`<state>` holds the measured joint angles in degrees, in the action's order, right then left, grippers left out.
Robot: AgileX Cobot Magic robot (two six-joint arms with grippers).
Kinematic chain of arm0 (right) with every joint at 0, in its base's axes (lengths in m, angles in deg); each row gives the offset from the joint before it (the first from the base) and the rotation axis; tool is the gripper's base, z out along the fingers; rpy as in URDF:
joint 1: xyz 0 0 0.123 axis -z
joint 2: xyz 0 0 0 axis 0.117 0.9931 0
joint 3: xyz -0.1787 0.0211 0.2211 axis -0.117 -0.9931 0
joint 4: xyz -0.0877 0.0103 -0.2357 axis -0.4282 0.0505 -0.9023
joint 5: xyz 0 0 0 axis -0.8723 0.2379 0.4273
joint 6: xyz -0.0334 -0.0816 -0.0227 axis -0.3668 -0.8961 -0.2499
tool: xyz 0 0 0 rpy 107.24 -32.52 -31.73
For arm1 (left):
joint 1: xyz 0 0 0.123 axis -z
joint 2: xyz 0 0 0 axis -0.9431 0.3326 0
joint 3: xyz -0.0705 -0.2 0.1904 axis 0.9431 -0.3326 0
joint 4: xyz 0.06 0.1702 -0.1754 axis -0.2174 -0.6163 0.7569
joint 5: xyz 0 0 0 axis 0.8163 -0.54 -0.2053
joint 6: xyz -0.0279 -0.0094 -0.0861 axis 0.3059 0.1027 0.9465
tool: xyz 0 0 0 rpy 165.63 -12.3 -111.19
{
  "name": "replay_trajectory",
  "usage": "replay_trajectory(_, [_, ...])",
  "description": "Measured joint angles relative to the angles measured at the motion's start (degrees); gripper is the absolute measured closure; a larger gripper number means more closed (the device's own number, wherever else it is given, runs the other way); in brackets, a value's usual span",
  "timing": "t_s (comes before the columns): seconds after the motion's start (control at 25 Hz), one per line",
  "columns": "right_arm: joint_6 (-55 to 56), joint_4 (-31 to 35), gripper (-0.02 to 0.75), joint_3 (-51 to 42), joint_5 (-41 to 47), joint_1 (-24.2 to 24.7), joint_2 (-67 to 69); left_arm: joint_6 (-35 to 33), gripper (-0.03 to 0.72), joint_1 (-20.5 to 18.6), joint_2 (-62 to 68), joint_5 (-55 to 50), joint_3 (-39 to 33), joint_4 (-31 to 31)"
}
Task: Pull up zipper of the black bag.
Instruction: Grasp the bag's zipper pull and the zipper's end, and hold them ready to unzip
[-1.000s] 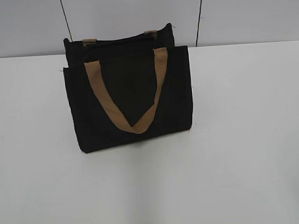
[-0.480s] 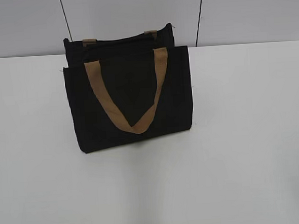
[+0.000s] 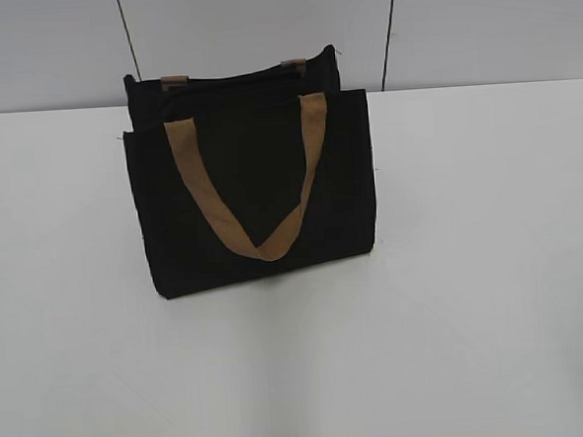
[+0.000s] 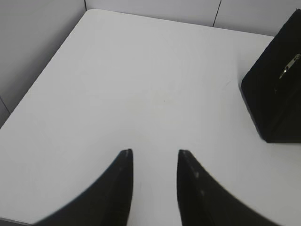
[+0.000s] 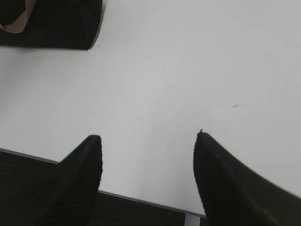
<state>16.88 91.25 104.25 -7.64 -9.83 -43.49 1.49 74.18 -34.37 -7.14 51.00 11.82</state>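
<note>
Exterior view shows the black bag (image 3: 255, 186) upright on the white table (image 3: 492, 266), while the left gripper (image 4: 155, 153) and right gripper (image 5: 148, 139), both well apart from it, stand parted and empty.

The left pincer (image 4: 155, 153) hangs above the surface with its jaws a narrow gap apart, while the right pincer (image 5: 148, 139) hangs spread wide, holding nothing.
</note>
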Motion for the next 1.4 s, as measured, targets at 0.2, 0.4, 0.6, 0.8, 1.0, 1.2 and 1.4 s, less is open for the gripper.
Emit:
replay_trajectory(0.2, [0.00, 0.00, 0.269, 0.00, 0.00, 0.00, 0.00, 0.00, 0.447, 0.00, 0.00, 0.00, 0.00, 0.00])
replay_trajectory(0.4, [0.00, 0.00, 0.270, 0.00, 0.00, 0.00, 0.00, 0.00, 0.447, 0.00, 0.00, 0.00, 0.00, 0.00])
replay_trajectory(0.6, [0.00, 0.00, 0.270, 0.00, 0.00, 0.00, 0.00, 0.00, 0.447, 0.00, 0.00, 0.00, 0.00, 0.00])
replay_trajectory(0.8, [0.00, 0.00, 0.270, 0.00, 0.00, 0.00, 0.00, 0.00, 0.447, 0.00, 0.00, 0.00, 0.00, 0.00])
replay_trajectory(1.0, [0.00, 0.00, 0.270, 0.00, 0.00, 0.00, 0.00, 0.00, 0.447, 0.00, 0.00, 0.00, 0.00, 0.00])
replay_trajectory(1.2, [0.00, 0.00, 0.270, 0.00, 0.00, 0.00, 0.00, 0.00, 0.447, 0.00, 0.00, 0.00, 0.00, 0.00])
replay_trajectory(1.4, [0.00, 0.00, 0.270, 0.00, 0.00, 0.00, 0.00, 0.00, 0.447, 0.00, 0.00, 0.00, 0.00, 0.00])
